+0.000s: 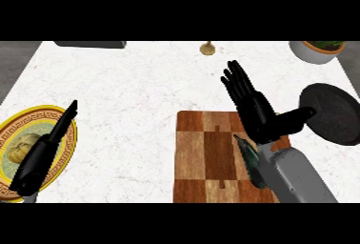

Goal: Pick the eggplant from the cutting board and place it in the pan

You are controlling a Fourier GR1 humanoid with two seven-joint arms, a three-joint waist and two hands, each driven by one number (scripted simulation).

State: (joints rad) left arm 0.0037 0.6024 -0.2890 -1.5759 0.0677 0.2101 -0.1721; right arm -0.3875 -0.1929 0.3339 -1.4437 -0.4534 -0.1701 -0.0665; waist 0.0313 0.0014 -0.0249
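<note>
One eggplant (248, 159), dark and slender, lies on the cutting board (211, 157) near the board's right edge, running lengthwise, with the grey right forearm covering its right side. The right hand (255, 107) stands over the board's upper right corner, beyond the eggplant's tip, its fingers (237, 78) straight and spread and pointing away from the robot, its thumb stretched right toward the pan; it has hold of nothing. Judging by that posture, the hand is open so it can come down around the eggplant. The pan (334, 113), dark and round, sits just right of the board, a short carry away. Well to the left of the board, on the white surface (134, 90), a yellow-rimmed plate (14, 126) carries a pale item, and the left hand (49, 147) rests over it, fingers straight, holding nothing.
</note>
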